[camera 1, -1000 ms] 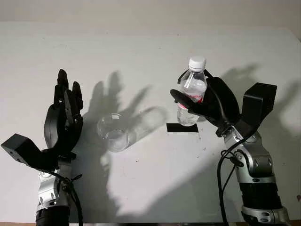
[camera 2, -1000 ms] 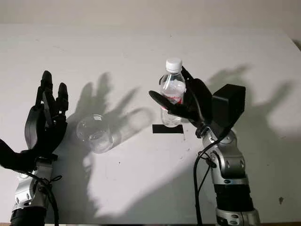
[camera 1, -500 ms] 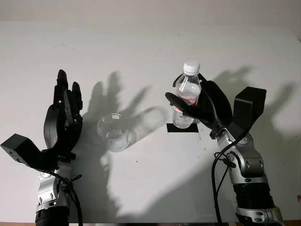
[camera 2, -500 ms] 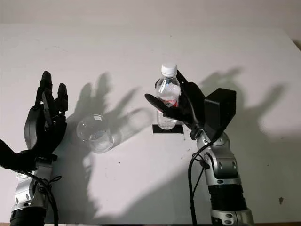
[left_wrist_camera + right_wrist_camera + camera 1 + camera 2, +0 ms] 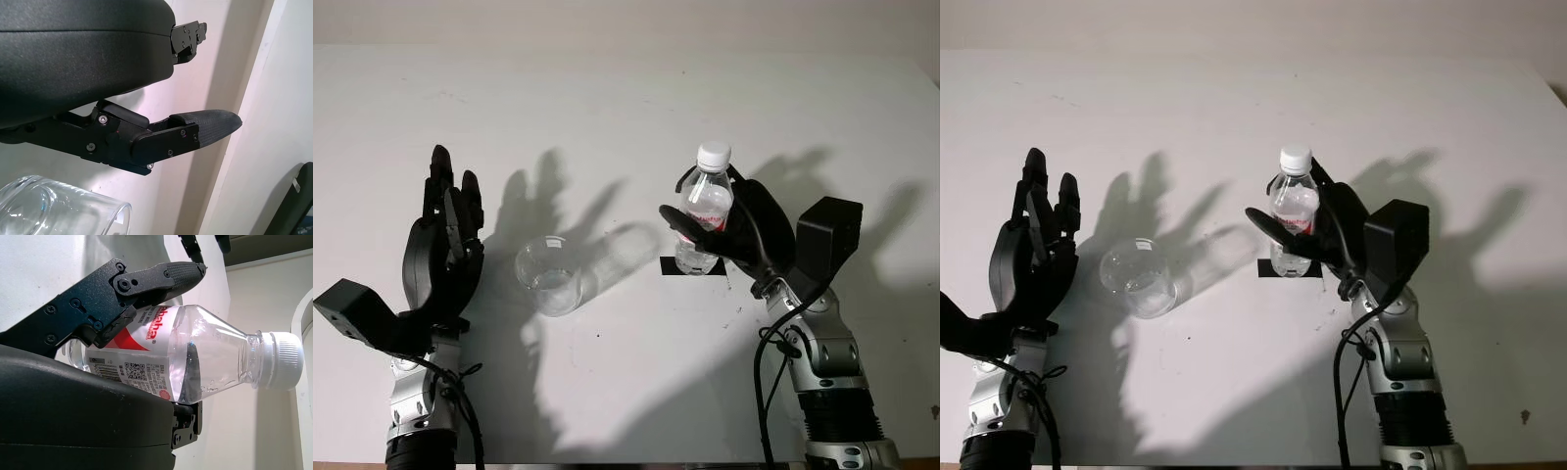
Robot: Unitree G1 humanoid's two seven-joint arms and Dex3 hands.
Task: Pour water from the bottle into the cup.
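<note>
A clear water bottle [image 5: 709, 199] with a white cap and a red label stands upright over a black mark [image 5: 677, 267] on the white table [image 5: 626, 108]. My right hand [image 5: 732, 235] is shut on it, thumb across the front and fingers behind; the right wrist view shows the bottle [image 5: 205, 357] held against the palm. Whether its base touches the mark is unclear. A clear empty cup [image 5: 548, 276] stands left of the bottle. My left hand [image 5: 445, 245] is open, raised just left of the cup [image 5: 58, 208], not touching it.
Strong shadows of both hands fall across the table behind the cup and bottle. The table's far edge meets a pale wall [image 5: 626, 20]. Cables hang along both forearms near the front edge.
My right hand has lowered the bottle and drawn it slightly nearer, bringing its base down to the black mark. The left hand and the cup have stayed put.
</note>
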